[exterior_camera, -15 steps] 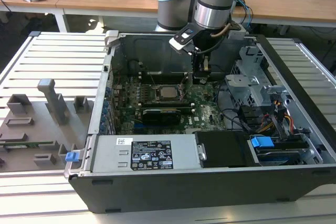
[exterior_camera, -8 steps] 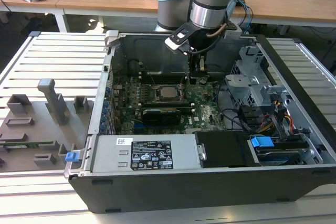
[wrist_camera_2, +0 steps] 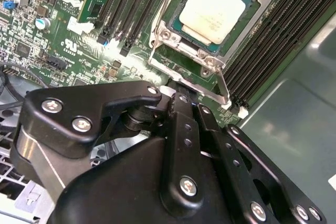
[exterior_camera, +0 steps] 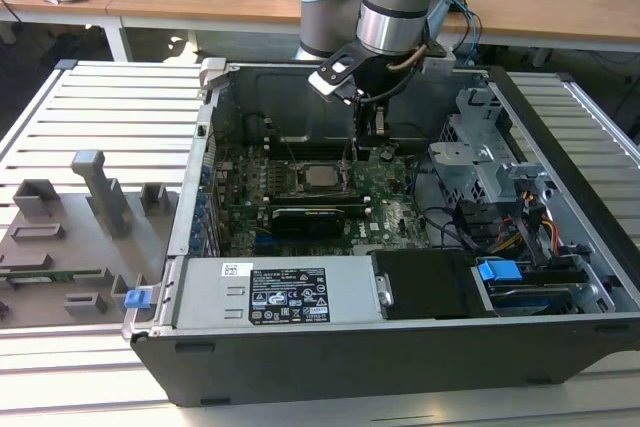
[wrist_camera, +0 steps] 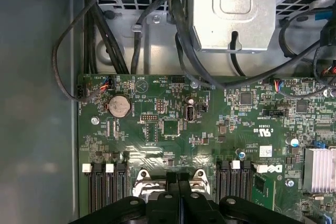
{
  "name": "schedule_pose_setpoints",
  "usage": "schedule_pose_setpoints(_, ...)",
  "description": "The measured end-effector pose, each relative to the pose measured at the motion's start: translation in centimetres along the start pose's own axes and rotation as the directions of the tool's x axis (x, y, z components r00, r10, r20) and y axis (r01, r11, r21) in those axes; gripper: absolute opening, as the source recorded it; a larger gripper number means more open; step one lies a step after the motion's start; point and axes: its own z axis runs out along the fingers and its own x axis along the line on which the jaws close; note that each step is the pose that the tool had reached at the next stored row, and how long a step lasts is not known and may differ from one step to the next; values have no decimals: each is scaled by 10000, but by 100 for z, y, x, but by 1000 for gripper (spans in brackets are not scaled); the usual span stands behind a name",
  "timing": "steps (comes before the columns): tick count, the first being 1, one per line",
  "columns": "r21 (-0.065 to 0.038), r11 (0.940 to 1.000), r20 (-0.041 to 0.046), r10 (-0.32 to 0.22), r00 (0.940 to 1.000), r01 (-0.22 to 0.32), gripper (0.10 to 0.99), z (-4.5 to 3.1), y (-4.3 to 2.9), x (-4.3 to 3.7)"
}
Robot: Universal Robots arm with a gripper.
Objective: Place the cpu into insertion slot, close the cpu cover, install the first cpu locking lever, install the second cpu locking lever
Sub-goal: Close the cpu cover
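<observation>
One square silver cpu (wrist_camera_2: 212, 9) lies inside thin metal cpu cover (wrist_camera_2: 169, 39)

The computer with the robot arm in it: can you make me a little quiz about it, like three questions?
1. True or false: the cpu already lies in its socket on the green motherboard.
2. Pick one. In the exterior view the gripper hangs: A) inside the computer case, close to the cpu; B) outside it, at the exterior view's left; C) outside it, at the exterior view's right.
3. What colour is the plastic tab by the drive bay, at the exterior view's right?

Key: 1 true; 2 A; 3 blue.
</observation>
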Motion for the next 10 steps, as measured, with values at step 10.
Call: schedule_pose_setpoints(10,0,10000,0,0,10000,0,106,4,-124,0)
